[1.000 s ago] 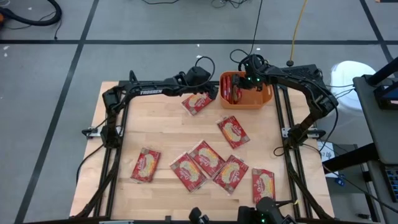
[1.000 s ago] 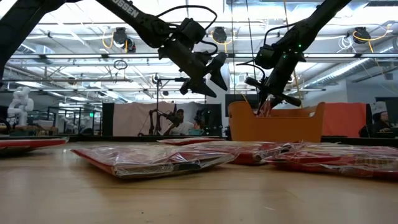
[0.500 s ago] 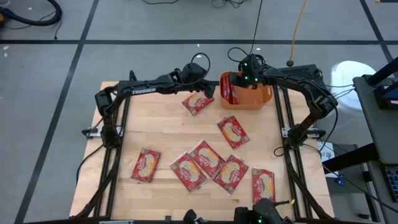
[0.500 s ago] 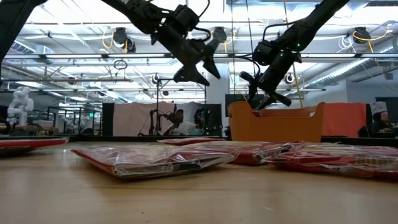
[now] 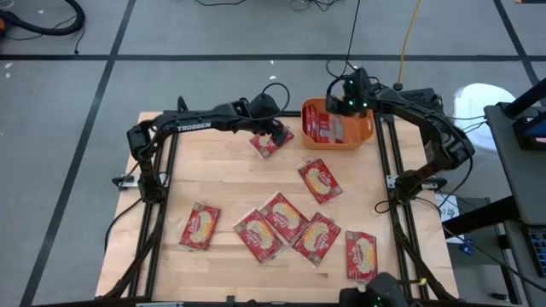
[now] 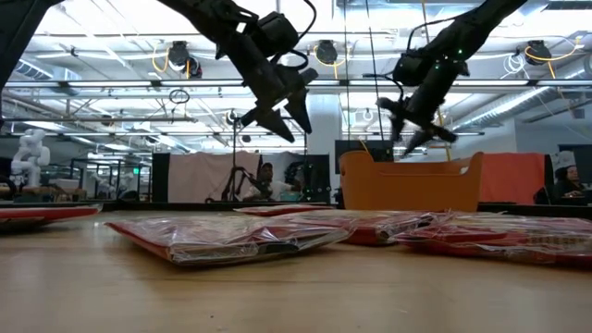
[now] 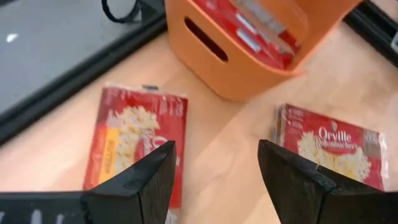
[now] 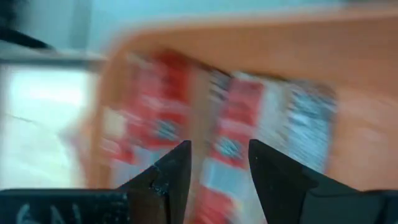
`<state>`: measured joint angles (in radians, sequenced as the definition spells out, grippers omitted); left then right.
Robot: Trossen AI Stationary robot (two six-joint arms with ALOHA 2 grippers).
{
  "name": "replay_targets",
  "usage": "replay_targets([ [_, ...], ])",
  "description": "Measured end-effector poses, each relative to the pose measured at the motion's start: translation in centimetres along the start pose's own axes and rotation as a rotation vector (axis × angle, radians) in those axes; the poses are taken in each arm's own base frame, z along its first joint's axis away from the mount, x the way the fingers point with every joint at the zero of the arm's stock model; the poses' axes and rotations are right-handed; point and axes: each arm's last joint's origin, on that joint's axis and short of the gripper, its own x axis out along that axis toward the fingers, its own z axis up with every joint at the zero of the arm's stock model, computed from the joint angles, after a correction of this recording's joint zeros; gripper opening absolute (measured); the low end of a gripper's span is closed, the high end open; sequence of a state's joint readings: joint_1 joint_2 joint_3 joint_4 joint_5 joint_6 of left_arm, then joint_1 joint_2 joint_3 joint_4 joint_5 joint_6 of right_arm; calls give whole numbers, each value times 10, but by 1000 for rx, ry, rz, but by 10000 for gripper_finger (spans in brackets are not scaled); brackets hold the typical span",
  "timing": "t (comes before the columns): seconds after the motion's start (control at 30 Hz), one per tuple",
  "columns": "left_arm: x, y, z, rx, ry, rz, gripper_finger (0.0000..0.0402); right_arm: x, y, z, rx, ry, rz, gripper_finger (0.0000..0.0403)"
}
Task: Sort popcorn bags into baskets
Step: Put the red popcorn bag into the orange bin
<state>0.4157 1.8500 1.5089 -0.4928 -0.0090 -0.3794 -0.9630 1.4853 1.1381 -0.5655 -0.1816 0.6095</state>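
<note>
High view straight down, low view level across the table (image 5: pixel 230 183), both sharing the orange tub (image 5: pixel 337 136).

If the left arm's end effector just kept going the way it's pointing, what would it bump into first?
Probably bare table: the left end effector, open, aims at the wood between two popcorn bags, with the orange basket beyond. Depth is hard to judge.

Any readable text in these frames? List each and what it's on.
"Orville Redenbacher's": popcorn bag beside the orange basket, left wrist view; second word only partly legible.
"TROSSEN": left arm link, high view.
Print on the other popcorn bag and on the bags in the basket: too blurred to read.
Low view: nothing readable.
</note>
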Motion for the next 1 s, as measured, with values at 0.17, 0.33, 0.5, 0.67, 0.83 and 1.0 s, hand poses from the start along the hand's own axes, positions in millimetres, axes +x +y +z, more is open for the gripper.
replay_targets([
  [0.17, 0, -8, -7, -42, 39, -14, 230, -3, -12, -12, -105, 85, -181, 153],
  [0.33, -3, -13, -17, -119, 137, -18, 230, -9, -6, -12, -127, 95, -59, 153],
  [0.5, -23, -13, -30, -175, 269, 34, 230, -37, 5, -10, -154, -3, 85, 153],
  [0.67, -42, -12, -44, -202, 403, 112, 230, -67, 16, -21, -257, -67, 161, 153],
  [0.83, -50, -12, -51, -215, 467, 152, 230, -92, 32, -41, -415, -101, 260, 153],
  [1.0, -50, -18, -52, -201, 458, 136, 230, -112, 48, -69, -586, -74, 372, 153],
])
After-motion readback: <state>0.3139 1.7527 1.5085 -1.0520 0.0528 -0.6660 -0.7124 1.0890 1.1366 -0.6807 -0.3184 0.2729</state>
